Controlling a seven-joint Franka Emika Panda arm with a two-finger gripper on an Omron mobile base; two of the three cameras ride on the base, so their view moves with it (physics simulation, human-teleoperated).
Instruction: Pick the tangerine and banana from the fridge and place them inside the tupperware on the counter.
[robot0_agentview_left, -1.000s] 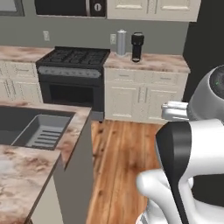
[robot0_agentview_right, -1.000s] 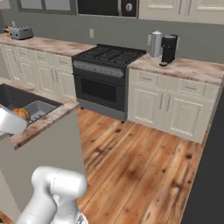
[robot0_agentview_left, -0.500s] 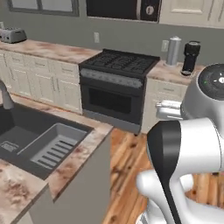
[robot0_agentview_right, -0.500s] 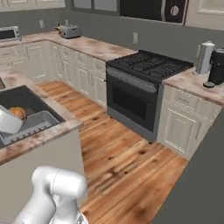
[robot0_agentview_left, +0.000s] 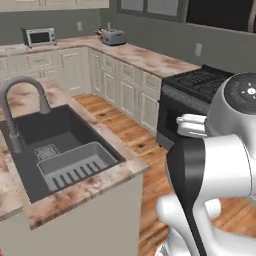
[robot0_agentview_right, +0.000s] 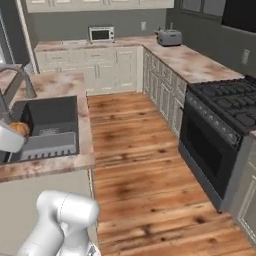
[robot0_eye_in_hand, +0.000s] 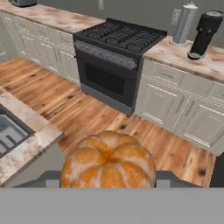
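Gripping the tangerine (robot0_eye_in_hand: 108, 160), tool (robot0_eye_in_hand: 107, 180) fingertips hidden behind fruit

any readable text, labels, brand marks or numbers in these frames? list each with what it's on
None readable.
Microwave: front panel too small and blurred for any characters.
Toaster: no markings visible.
Stove: no legible marks on the control strip.
Coffee machine: plain dark body, no label.
Tangerine, held in the gripper: no sticker.

A glossy white arm (robot0_agentview_left: 220, 165) of rounded segments, with a dark band and a grey disc-shaped joint cap
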